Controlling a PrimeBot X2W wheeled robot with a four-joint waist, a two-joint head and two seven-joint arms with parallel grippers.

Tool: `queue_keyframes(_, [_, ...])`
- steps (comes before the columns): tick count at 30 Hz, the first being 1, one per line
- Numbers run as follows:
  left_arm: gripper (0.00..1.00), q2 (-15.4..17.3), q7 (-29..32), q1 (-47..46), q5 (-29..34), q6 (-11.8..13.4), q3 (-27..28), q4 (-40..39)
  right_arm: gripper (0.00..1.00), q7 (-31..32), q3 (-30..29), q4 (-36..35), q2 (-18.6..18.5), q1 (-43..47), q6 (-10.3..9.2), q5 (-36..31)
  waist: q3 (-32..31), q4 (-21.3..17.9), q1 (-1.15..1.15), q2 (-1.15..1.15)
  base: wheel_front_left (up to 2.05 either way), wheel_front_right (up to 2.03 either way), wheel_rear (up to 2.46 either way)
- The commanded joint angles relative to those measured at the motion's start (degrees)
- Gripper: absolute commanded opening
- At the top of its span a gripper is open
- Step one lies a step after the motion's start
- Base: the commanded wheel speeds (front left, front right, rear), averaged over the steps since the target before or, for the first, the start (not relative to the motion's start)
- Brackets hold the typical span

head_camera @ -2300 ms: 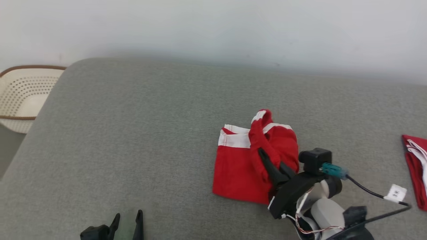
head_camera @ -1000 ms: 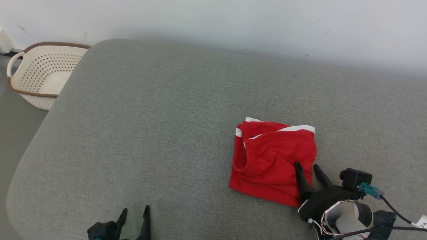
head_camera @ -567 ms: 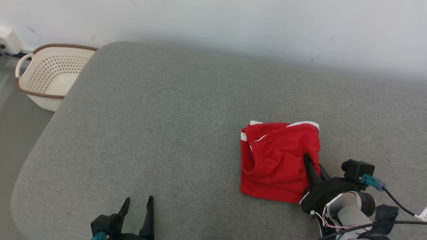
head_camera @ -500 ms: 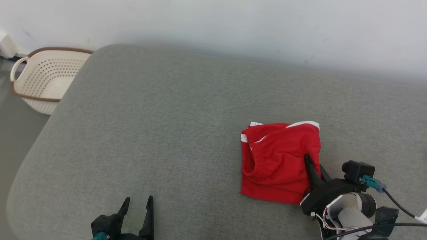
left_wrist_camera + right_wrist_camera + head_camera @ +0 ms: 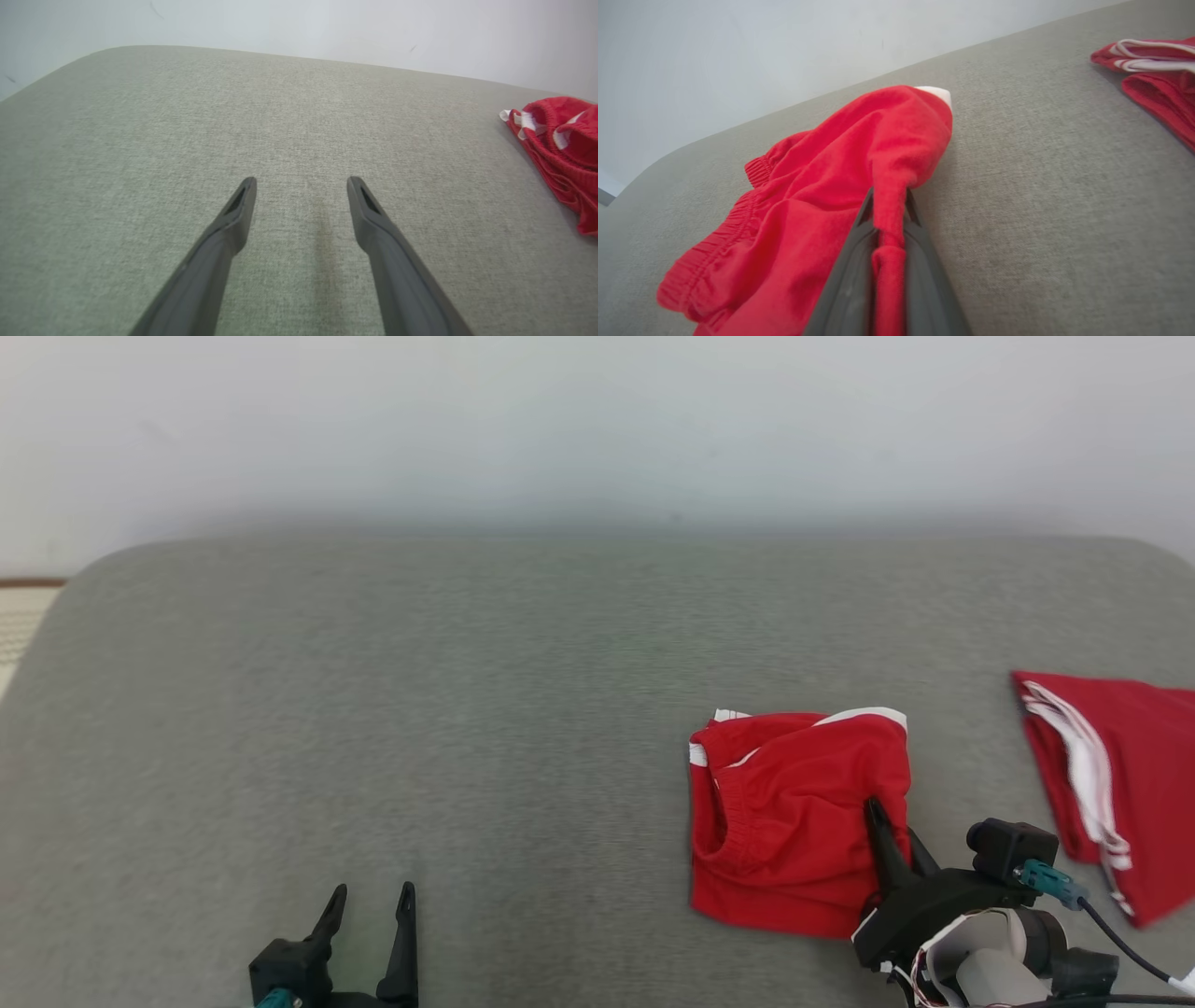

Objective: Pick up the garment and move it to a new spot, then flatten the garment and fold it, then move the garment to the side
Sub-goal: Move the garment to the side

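No text, label, brand, number or sign can be read in any view. A white tag [image 5: 1188, 980] on the black cable [image 5: 1116, 941] is cut off at the lower right edge of the head view, so any print on it cannot be read. The red garment [image 5: 794, 821] and the second red piece [image 5: 1134, 775] show plain white stripes with no lettering to make out.

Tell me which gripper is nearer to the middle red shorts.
Right. The right gripper has its jaws shut on the right edge of the shorts; the left gripper is open, far to their left.
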Motion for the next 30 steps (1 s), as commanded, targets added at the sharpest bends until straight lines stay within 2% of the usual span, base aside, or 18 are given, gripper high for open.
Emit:
queue_keyframes(1, [1.00, 0.03, -0.19, 0.70, 0.36, -0.10, 0.33, -0.07, 0.00, -0.04, 0.12, -0.09, 0.11, 0.87, 0.01, -0.48, -0.46, -6.75, 0.00, 0.00, 0.00, 0.00, 0.00])
queue_keyframes(8, [1.00, 0.04, -0.20, -0.17, 1.43, -0.62, 0.75, -0.77, 0.00, -0.04, 0.16, -0.65, 1.04, 1.63, 0.01, -0.20, 0.54, -14.77, 0.00, 0.00, 0.00, 0.00, 0.00])
queue_keyframes(15, [1.00, 0.04, -0.20, -2.02, 2.68, -1.19, 0.30, -1.83, 0.00, -0.04, 1.60, -0.88, 1.70, 1.98, 0.01, 0.36, 2.22, -19.85, 0.00, 0.00, 0.00, 0.00, 0.00])
queue_keyframes(20, [1.00, 0.07, -0.20, -3.10, 3.36, -1.61, -0.15, -2.67, 0.00, -0.05, 3.51, -0.98, 1.01, 1.39, 0.00, -0.66, 3.72, -20.54, 0.00, 0.00, 0.00, 0.00, 0.00])
queue_keyframes(25, [1.00, 0.07, -0.20, -3.67, 1.98, -1.88, 0.19, -2.25, 0.00, -0.05, 5.86, -1.80, -0.64, -2.88, 0.01, -1.65, 5.50, -19.42, 0.00, 0.00, 0.00, 0.00, 0.00])
queue_keyframes(30, [1.00, 0.06, -0.20, -4.15, 2.08, -1.96, 0.15, -2.43, 0.00, -0.05, 7.44, -1.28, -5.41, -10.20, 0.00, -3.27, 7.29, -16.83, 0.00, 0.00, 0.00, 0.00, 0.00])
